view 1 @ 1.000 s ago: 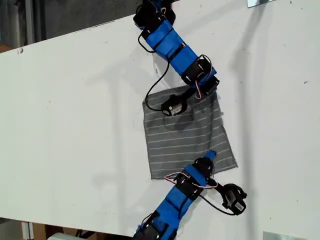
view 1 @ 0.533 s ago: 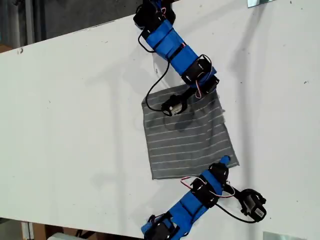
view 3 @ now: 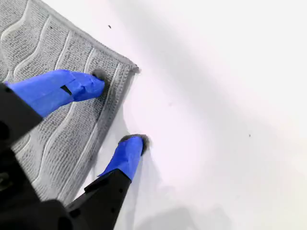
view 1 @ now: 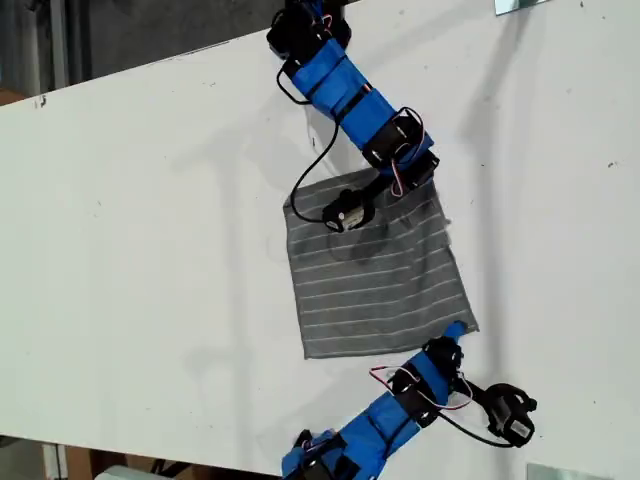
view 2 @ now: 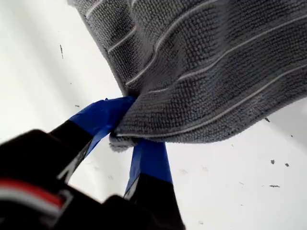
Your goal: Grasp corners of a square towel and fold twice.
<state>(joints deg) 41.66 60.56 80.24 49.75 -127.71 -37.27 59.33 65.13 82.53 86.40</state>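
1. The towel (view 1: 375, 270) lies flat mid-table (view 1: 150, 250).
2. The first gripper (view 2: 127, 136) is clamped on a towel corner, hiding its tip.
3. The second gripper (view 3: 120, 112) stands apart, one finger on cloth, one on table.

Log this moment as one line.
my first end effector shut on towel corner | my second end effector open astride towel edge
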